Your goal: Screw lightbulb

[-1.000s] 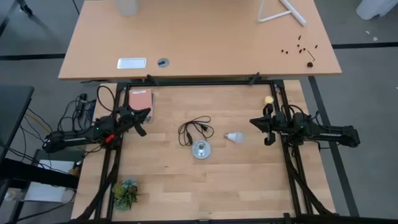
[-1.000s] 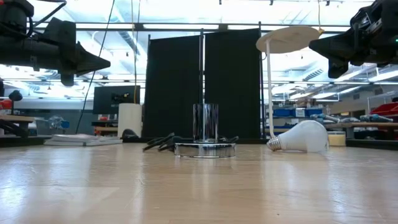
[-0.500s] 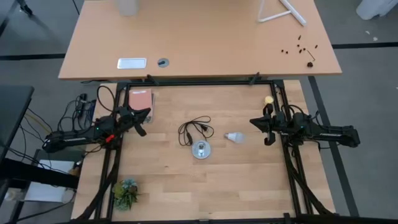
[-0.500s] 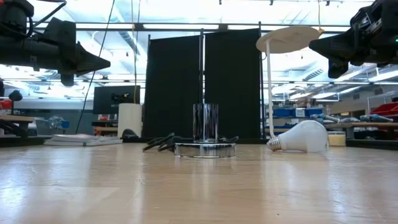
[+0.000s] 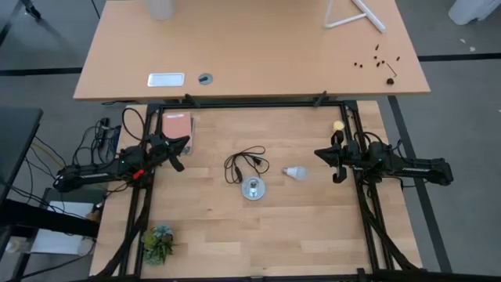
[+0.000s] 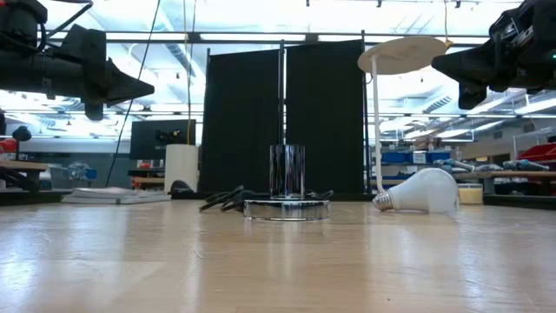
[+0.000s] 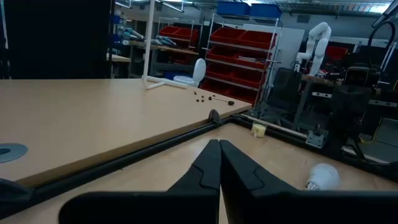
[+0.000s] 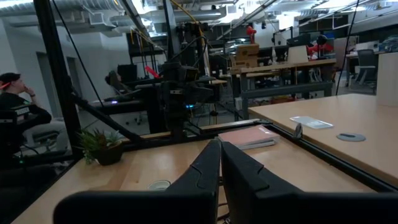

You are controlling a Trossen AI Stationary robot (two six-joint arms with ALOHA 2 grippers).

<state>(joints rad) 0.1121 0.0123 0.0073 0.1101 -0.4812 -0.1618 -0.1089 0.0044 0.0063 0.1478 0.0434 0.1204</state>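
On the bench [image 5: 235, 227], the lightbulb [image 5: 294, 171] lies sideways: frosted white globe, short grey screw base. Left claw [image 5: 186, 142] and right claw [image 5: 317, 153] are together, empty.

One small white frosted lightbulb [image 5: 294, 172]. One round shiny silver socket disc [image 5: 253, 188] with one black cord [image 5: 245, 162]. One small yellow cylinder [image 5: 338, 125]. One pink notebook [image 5: 177, 125]. One small green plant [image 5: 159, 241]. Two dark hands: left [image 5: 185, 142], right [image 5: 318, 153].

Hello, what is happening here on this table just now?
Nothing is being handled. The lightbulb lies on its side on the table, beside the shiny socket disc with its black cord. The left end effector and the right end effector are shut and empty, raised at opposite sides.
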